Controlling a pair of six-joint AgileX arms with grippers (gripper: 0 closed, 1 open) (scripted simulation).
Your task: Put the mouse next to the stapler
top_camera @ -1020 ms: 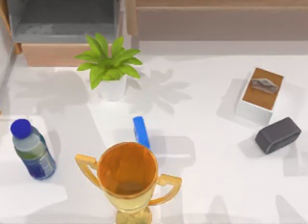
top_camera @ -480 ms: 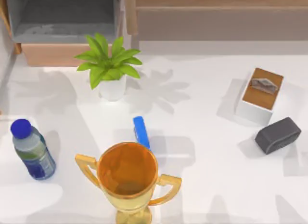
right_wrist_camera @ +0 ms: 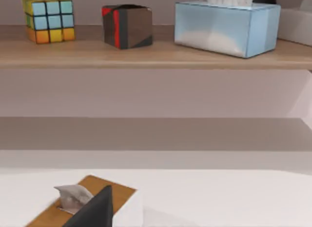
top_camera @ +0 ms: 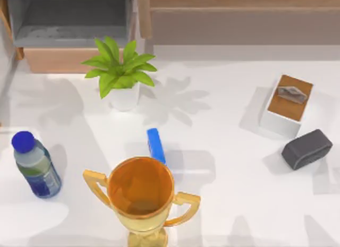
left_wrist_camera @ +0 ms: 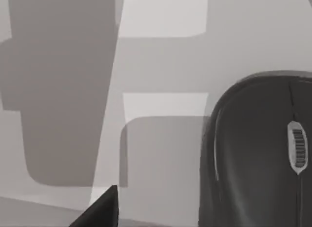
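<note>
The blue bar-shaped stapler [top_camera: 155, 145] lies on the white table near the middle, just behind the gold trophy cup [top_camera: 141, 194]. The dark grey-black mouse [left_wrist_camera: 258, 154] sits close up in the left wrist view, resting on the white table with its scroll wheel visible. A dark edge of my left gripper [left_wrist_camera: 105, 210] pokes in beside it, apart from the mouse. A dark edge of my right gripper [right_wrist_camera: 95, 210] hangs above the wood-topped tissue box [right_wrist_camera: 83, 202].
A potted plant [top_camera: 121, 71] stands behind the stapler, and a water bottle [top_camera: 34, 164] at the left. The wood-topped tissue box [top_camera: 288, 104] and a grey rounded block [top_camera: 307, 148] sit at the right. Shelves at the back hold a cube [right_wrist_camera: 48, 19] and a blue tissue box [right_wrist_camera: 226, 27].
Shadows on the table near the bottle at the lower left have shifted slightly. None of the objects has moved.
</note>
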